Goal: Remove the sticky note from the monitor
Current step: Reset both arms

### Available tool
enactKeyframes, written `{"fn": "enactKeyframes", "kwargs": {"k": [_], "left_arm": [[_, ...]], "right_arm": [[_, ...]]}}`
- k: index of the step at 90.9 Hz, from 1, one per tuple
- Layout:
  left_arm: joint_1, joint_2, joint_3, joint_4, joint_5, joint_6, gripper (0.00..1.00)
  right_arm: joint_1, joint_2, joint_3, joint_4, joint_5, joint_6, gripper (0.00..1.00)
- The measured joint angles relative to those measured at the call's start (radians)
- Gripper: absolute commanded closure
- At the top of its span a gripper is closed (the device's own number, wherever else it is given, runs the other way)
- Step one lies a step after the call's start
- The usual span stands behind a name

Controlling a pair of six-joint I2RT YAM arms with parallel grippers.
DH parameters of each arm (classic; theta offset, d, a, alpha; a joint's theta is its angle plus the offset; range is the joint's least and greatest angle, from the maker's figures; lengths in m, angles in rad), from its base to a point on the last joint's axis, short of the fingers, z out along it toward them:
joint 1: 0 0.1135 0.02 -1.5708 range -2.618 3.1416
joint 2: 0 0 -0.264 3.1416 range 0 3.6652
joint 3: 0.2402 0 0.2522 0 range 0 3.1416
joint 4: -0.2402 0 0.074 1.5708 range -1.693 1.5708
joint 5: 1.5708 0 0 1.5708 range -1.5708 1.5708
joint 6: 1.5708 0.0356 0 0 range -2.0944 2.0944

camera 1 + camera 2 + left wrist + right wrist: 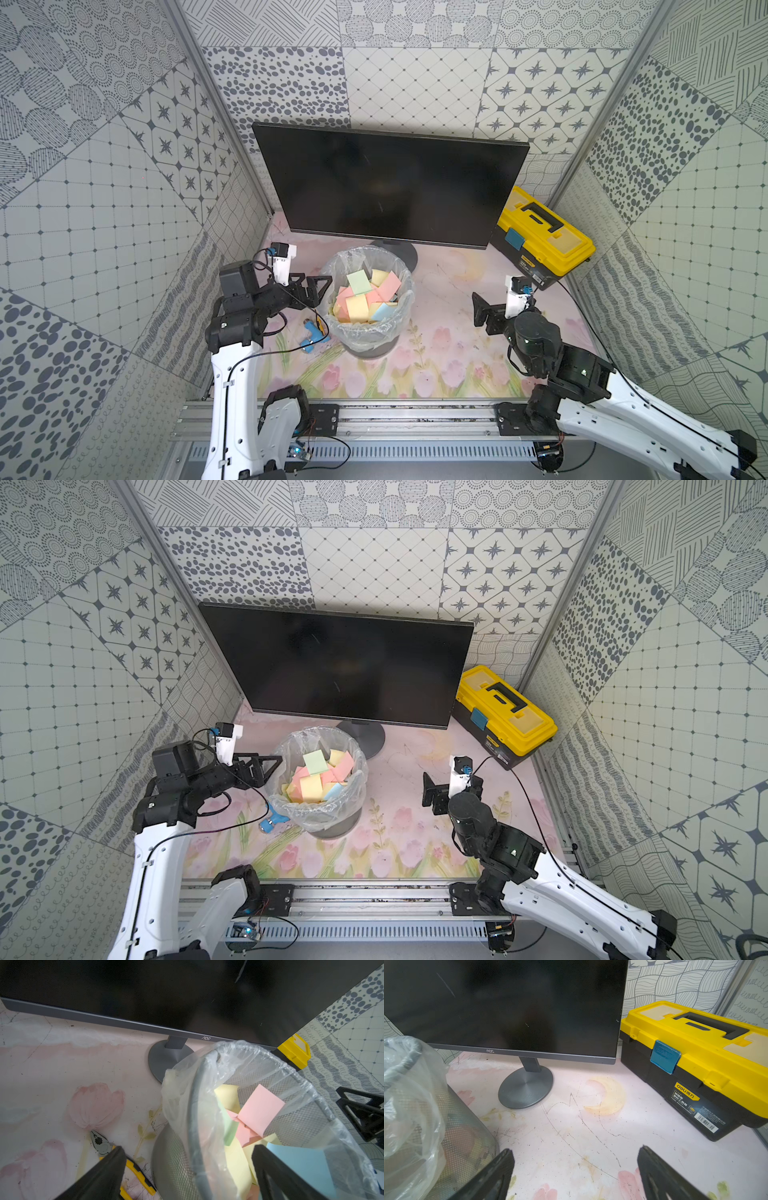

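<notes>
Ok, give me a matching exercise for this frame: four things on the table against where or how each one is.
1 monitor
2 toolbox
3 bin
4 pliers

A lying flat beside the bin
B lined with clear plastic, coloured notes inside
C screen dark, no note on it
D yellow lid shut, beside the monitor

Pairs: 1-C, 2-D, 3-B, 4-A

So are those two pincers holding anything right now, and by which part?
Nothing is held. The left pincer stands open and empty beside the wastebasket; the right pincer stands open and empty above the floral mat.
</notes>
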Motion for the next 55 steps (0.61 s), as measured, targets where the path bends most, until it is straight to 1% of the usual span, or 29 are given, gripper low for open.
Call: {"fn": "enactKeyframes", "kwargs": {"k": [15, 24, 34, 55], "left_arm": [[0.0, -0.008, 0.092, -0.014, 0.019, -0.023, 0.01], [0.0, -0.011, 0.137, -0.017, -0.002, -0.029, 0.01], [0.0, -0.014, 0.156, -0.018, -0.074, -0.017, 0.01], [0.0, -0.015, 0.1, -0.015, -0.308, 0.054, 0.02]], "right_arm": [[-0.001, -0.014, 0.0, 0.001, 0.0, -0.001, 0.03], [-0.001, -0.016, 0.0, 0.001, 0.001, -0.002, 0.03], [-0.001, -0.024, 0.0, 0.001, 0.006, -0.004, 0.03], [-0.001, -0.055, 0.0, 0.001, 0.018, -0.015, 0.03]]}}
